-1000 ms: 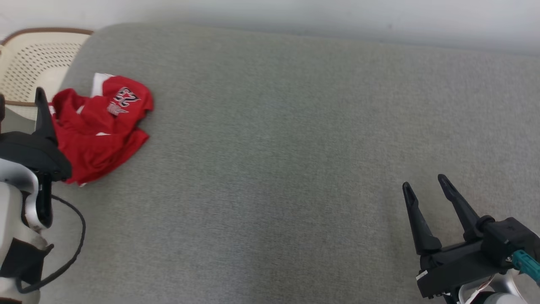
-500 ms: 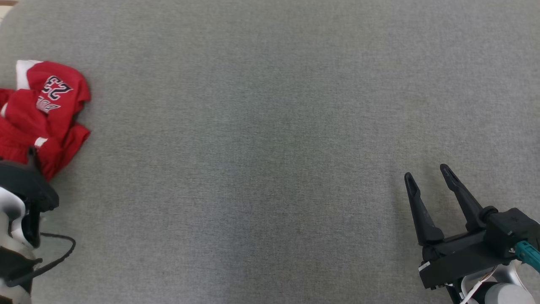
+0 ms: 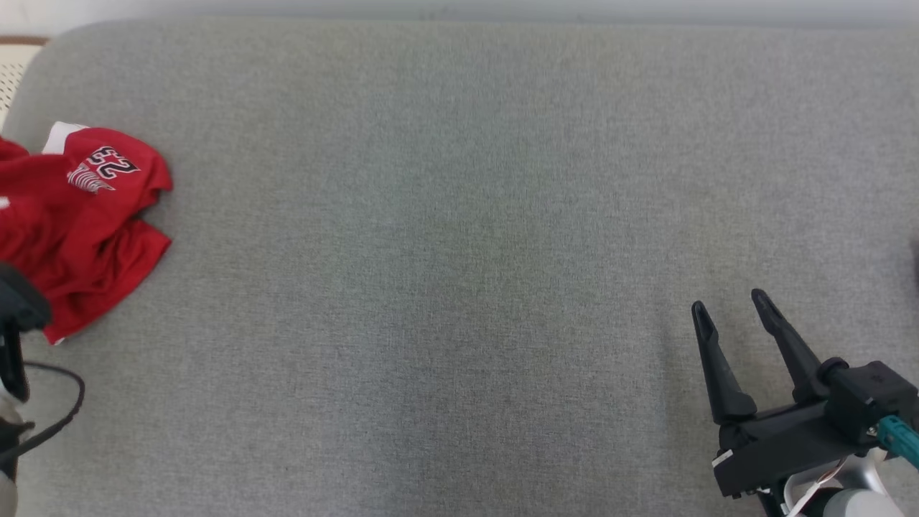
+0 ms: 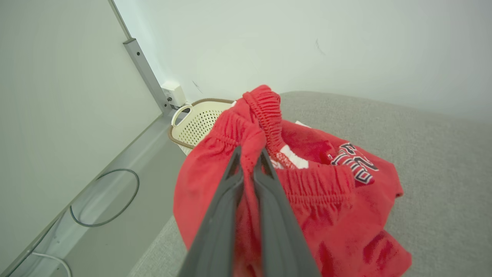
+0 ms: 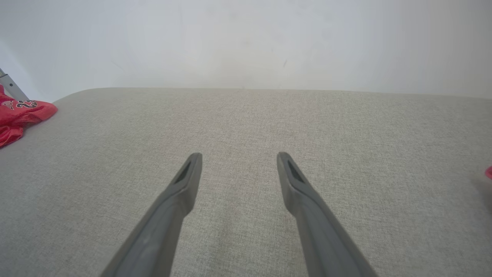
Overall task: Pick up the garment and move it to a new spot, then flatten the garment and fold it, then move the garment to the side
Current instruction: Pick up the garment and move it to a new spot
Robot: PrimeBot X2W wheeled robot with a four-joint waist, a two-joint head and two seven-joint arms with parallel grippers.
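Note:
The garment [image 3: 86, 215] is a pair of red shorts with a white number print, crumpled at the far left of the grey cushioned surface [image 3: 459, 215]. In the left wrist view my left gripper [image 4: 250, 154] is shut on a fold of the garment [image 4: 326, 200] just below its elastic waistband, and the cloth rises in a peak around the fingertips. Near the front right, my right gripper [image 3: 729, 305] hovers open with nothing between its fingers. The right wrist view shows the right gripper [image 5: 238, 156] over bare cushion and the garment [image 5: 19, 115] far to the left.
A cream perforated basket [image 4: 200, 119] stands beyond the surface's left end, by the wall. A dark cable [image 4: 103, 196] loops on the floor there. A small pink thing [image 5: 489, 172] peeks in at the right edge of the right wrist view.
My left gripper has gone from open to shut on the garment, whose cloth has bunched differently. The head camera has shifted. My right gripper stays open in place.

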